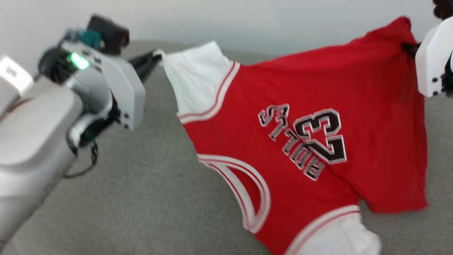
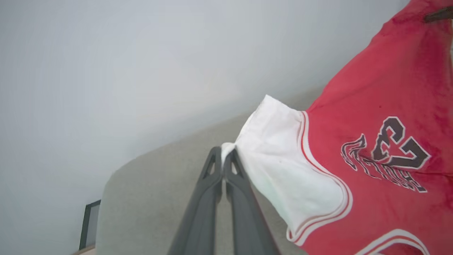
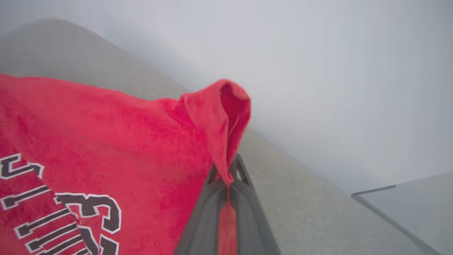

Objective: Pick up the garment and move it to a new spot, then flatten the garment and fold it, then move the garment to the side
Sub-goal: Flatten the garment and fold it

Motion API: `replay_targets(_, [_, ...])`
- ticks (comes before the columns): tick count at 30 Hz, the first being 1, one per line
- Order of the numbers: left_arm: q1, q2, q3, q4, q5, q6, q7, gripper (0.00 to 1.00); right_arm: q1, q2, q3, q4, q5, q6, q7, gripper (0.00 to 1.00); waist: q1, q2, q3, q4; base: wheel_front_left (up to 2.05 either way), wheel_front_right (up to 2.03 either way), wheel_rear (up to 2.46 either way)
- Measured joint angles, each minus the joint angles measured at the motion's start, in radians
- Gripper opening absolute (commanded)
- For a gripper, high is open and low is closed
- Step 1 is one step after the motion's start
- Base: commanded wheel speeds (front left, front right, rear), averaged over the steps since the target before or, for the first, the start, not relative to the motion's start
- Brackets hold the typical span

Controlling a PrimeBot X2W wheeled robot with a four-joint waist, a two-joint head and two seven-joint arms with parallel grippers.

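Over grey tabletop [image 1: 141,198], we are holding garment [image 1: 300,141] stretched between both arms, lettering upside down toward us. Left jaws are pinching white sleeve [image 2: 283,159] edge, closed tight. Right jaws are clamping red corner [image 3: 216,117], cloth bunching between fingers [image 3: 201,212].

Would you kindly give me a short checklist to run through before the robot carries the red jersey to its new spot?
1. Left end effector shut on the edge of the upper white sleeve: ok.
2. Right end effector shut on a red corner of the red jersey with white sleeves and black lettering: ok.
3. Jersey spread out between the two grips: ok.
4. Lower white sleeve lifted clear of the grey fabric surface: cannot tell.
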Motion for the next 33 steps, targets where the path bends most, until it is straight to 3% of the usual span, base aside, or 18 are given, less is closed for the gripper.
replay_targets(10, [-0.271, -0.047, 0.007, 0.172, 0.047, -0.052, 0.089, 0.0, -0.071, -0.042, 0.034, -0.063, 0.013, 0.0, -0.133, 0.0, 0.0, 0.0, -0.143, -0.082, 0.0, 0.0, 0.0])
replay_targets(18, [-0.423, -0.092, -0.003, 0.345, 0.094, -0.071, 0.076, 0.0, -0.115, -0.016, 0.037, -0.072, 0.029, 0.0, -0.201, 0.0, 0.0, 0.0, -0.187, -0.15, 0.0, 0.0, 0.0])
replay_targets(25, [-0.511, -0.115, -0.01, 0.47, 0.119, -0.087, -0.001, 0.0, -0.155, 0.03, 0.036, -0.021, 0.018, 0.0, -0.248, 0.0, 0.0, 0.0, -0.159, -0.184, 0.0, 0.0, 0.0])
replay_targets(33, [-0.639, -0.131, -0.016, 0.577, 0.146, -0.092, -0.073, 0.0, -0.263, 0.077, 0.013, 0.069, -0.031, 0.0, -0.288, 0.0, 0.0, 0.0, -0.042, -0.199, 0.0, 0.0, 0.0])
